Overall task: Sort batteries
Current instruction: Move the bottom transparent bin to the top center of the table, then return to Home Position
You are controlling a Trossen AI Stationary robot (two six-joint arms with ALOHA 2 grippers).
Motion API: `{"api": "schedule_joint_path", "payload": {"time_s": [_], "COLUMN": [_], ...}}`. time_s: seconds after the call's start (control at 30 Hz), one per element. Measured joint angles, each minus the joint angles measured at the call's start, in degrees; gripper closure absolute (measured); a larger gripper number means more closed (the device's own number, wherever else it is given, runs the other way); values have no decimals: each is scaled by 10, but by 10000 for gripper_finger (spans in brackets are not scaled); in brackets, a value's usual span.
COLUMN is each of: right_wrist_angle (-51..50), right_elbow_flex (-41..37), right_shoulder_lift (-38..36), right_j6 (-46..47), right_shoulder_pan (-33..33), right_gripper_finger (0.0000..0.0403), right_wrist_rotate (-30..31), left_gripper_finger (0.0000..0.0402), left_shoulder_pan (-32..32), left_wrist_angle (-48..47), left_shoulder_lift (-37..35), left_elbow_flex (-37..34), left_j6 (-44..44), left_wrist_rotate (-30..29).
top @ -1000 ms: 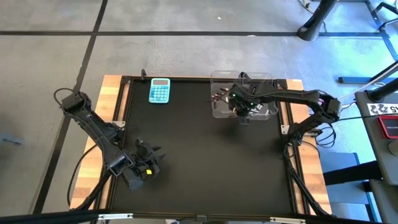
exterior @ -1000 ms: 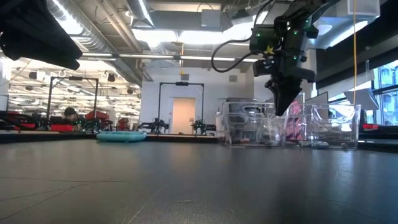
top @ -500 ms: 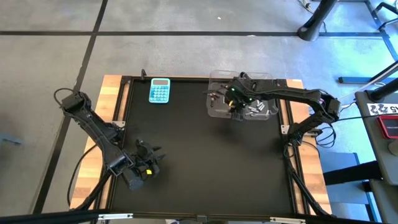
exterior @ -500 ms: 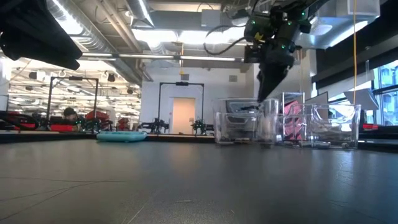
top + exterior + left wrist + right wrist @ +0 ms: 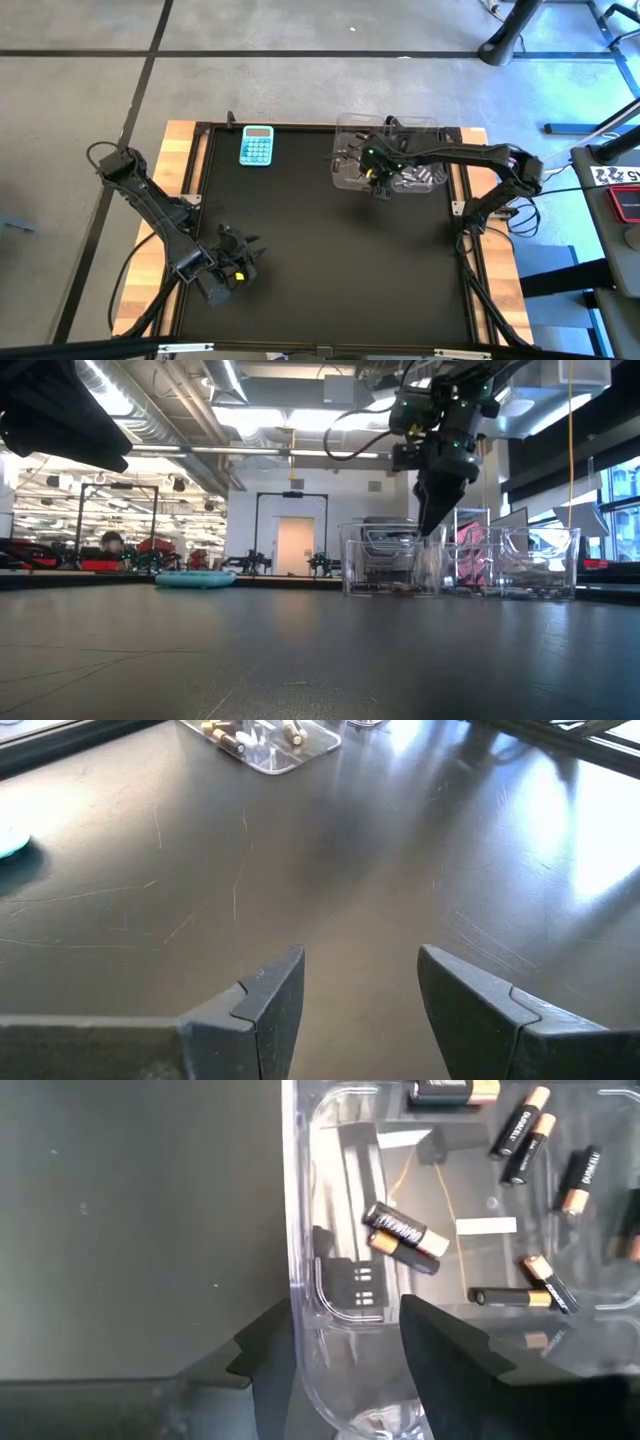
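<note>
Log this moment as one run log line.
right gripper: open, above clear plastic bin holding black-and-copper batteries | left gripper: open, idle, near table edge

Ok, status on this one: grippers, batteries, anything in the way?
Right gripper open, empty, over clear bin. Left gripper open, parked low near table edge. Batteries lying loose in bin. Nothing blocking.

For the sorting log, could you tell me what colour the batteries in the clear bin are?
Black with copper-gold ends, clearest in the right wrist view: the batteries.

A light-blue calculator (image 5: 256, 146) lies on a black table (image 5: 320, 260), with clear plastic bins (image 5: 395, 160) well apart from it.
</note>
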Motion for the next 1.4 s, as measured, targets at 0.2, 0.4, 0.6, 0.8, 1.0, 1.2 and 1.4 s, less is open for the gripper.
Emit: {"api": "schedule_joint_path", "payload": {"time_s": [0.2, 0.4, 0.6, 0.8, 1.0, 1.2, 1.4], "right_wrist_angle": [-27, -71, -102, -125, -128, -107, -118], "right_elbow_flex": [22, 59, 75, 68, 84, 101, 76], "right_shoulder_lift": [-11, -11, -11, -10, -13, -20, -61], "right_j6": [-10, -9, 0, 2, 7, 14, 53], "right_shoulder_pan": [-1, -1, -1, -1, -1, 12, 77], "right_gripper_finger": [223, 223, 223, 223, 223, 223, 224], "right_wrist_rotate": [2, 31, 47, 57, 53, 41, 41], "left_gripper_finger": [216, 216, 216, 216, 216, 216, 216], "left_shoulder_pan": [0, 0, 0, 0, 0, 0, -3], "left_wrist_angle": [0, 1, 1, 2, 2, 1, 2], "left_shoulder_lift": [0, 0, 0, 0, 1, 1, 13], "left_elbow_flex": [0, 0, 0, 0, 0, 0, 0], "left_j6": [0, 0, 0, 0, 0, 0, 7], "left_wrist_rotate": [0, 0, 0, 0, 0, 0, -14]}}
